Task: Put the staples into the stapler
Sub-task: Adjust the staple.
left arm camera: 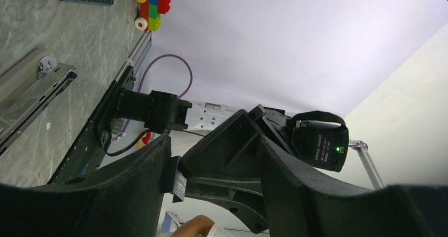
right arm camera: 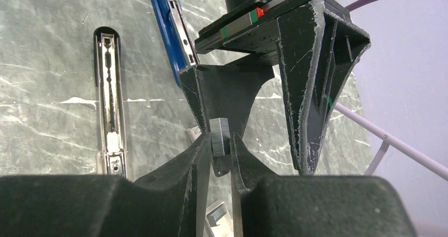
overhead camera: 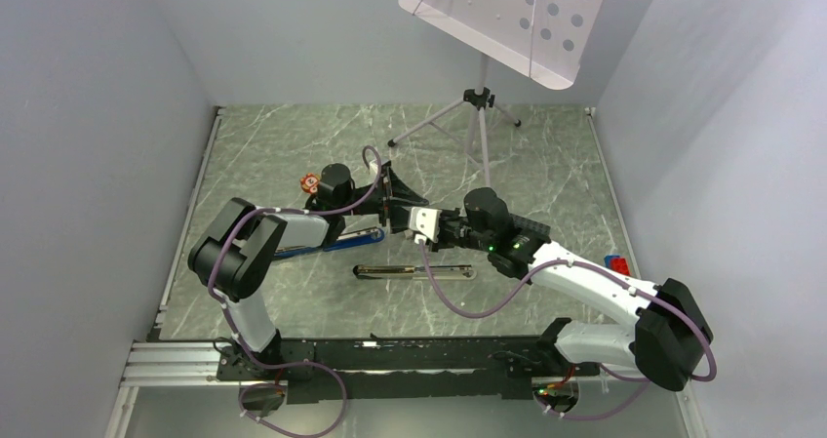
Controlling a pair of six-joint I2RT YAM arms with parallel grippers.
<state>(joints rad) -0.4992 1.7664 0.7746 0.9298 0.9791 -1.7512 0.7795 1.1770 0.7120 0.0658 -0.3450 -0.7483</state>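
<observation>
Silver-grey staples (right arm camera: 219, 135) are clenched between the fingers (right arm camera: 193, 160) of the right gripper (right arm camera: 218, 144), up in the air above the marble counter (right arm camera: 47, 52). The left gripper (overhead camera: 394, 204) is released, its fingers wide apart on both sides of the staple strip, one of them right against it. A blue stapler (right arm camera: 165, 26) and a black and grey stapler (right arm camera: 108, 105) lie open on the counter, near each other
</observation>
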